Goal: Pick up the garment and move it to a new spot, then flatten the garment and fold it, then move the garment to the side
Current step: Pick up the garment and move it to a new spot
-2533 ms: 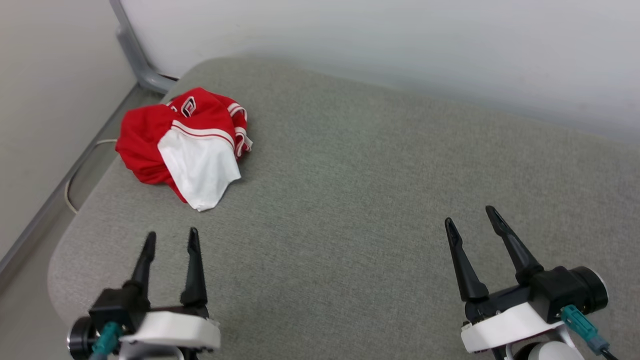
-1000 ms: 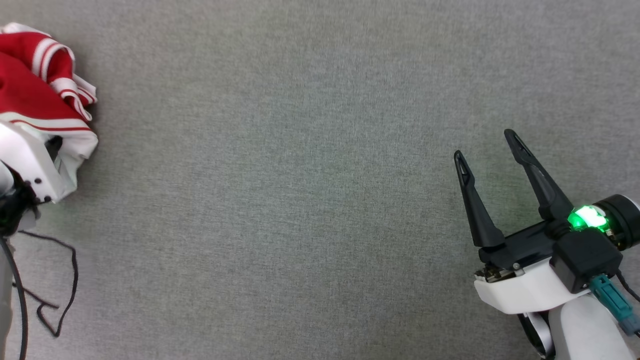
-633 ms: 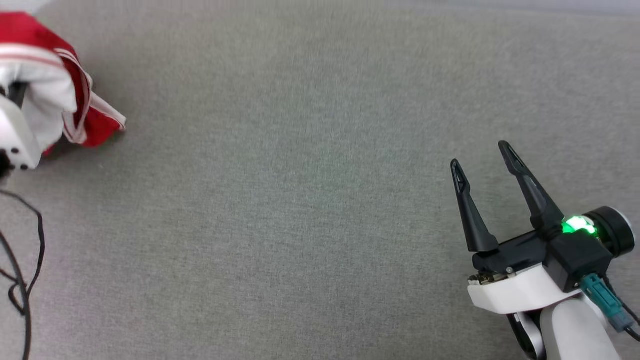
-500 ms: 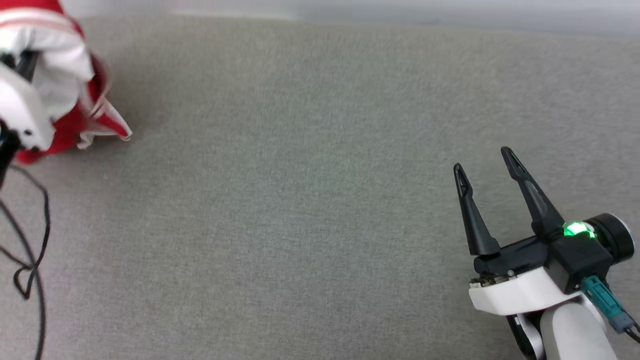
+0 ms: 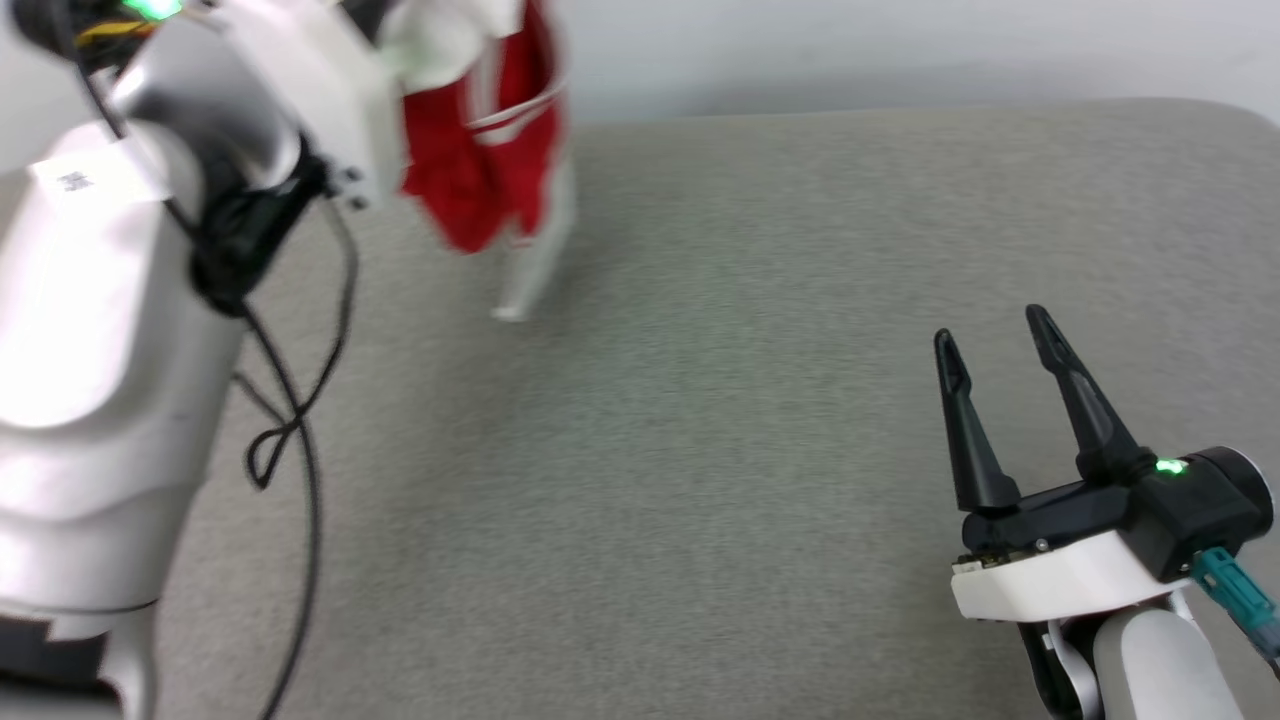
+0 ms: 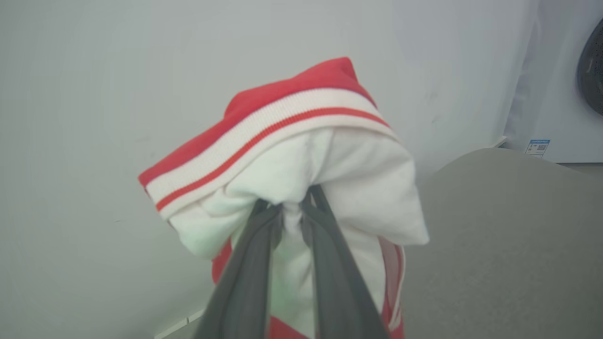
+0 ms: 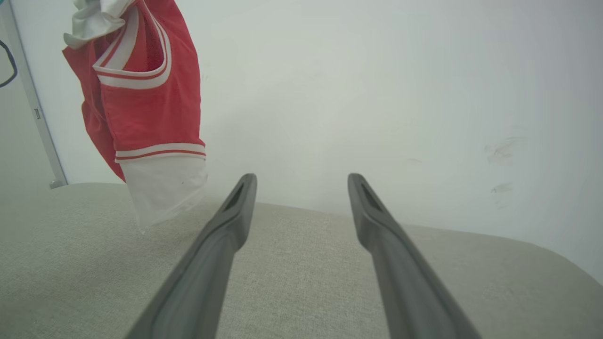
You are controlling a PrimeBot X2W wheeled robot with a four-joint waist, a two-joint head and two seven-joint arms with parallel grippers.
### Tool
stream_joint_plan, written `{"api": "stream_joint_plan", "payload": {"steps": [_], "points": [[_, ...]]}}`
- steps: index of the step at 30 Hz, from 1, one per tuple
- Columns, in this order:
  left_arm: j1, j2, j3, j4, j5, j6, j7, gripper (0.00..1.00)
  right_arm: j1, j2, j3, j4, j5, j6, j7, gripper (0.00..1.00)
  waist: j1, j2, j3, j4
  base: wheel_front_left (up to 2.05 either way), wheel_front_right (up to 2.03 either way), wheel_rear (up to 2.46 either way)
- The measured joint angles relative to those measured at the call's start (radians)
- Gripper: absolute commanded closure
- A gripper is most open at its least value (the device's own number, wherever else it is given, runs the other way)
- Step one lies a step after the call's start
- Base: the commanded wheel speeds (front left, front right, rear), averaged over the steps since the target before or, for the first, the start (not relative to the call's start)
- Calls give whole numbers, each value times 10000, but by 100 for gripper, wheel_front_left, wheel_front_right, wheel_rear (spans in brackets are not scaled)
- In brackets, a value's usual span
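Note:
The garment (image 5: 478,150), red with white sleeves and striped trim, hangs bunched in the air at the upper left of the head view, its white sleeve tip near the grey table (image 5: 700,420). My left gripper (image 6: 292,207) is shut on a fold of its white cloth, seen close in the left wrist view, where the garment (image 6: 301,160) drapes over the fingertips. The right wrist view has the garment (image 7: 141,99) dangling at its upper left. My right gripper (image 5: 990,330) stands open and empty at the lower right, well above the table, and as the right gripper (image 7: 301,179) in its own view.
The grey fabric-covered table (image 7: 292,263) has rounded corners and backs onto a white wall (image 7: 377,94). My pale left arm (image 5: 90,340) with loose black cables (image 5: 300,400) takes up the left of the head view. A white appliance (image 6: 560,94) stands past the table's far end.
My left arm has lifted the garment off the table and carried it up and rightward. The head camera has also shifted. The right gripper has stayed open but moved.

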Motion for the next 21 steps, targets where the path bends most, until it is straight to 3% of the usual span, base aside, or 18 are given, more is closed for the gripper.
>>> {"api": "stream_joint_plan", "payload": {"steps": [4,7,14,21], "points": [[-630,-1095,-387,107,-224,0,-729,100,3,2,-257,42,215,0,0,0,0,0,-88,-761,0,0,0],[-229,-1772,-892,274,-779,0,-1172,100,3,0,-612,38,309,0,0,0,1,0,-10,-1258,0,0,0],[2441,-1593,-1555,1083,-1916,2,-1569,100,-15,2,-784,54,328,0,0,0,1,0,300,-1289,0,0,0],[3792,-445,-2675,2167,-1801,0,-2182,100,-116,6,-650,224,186,0,0,0,2,0,508,-929,0,0,0]]}}
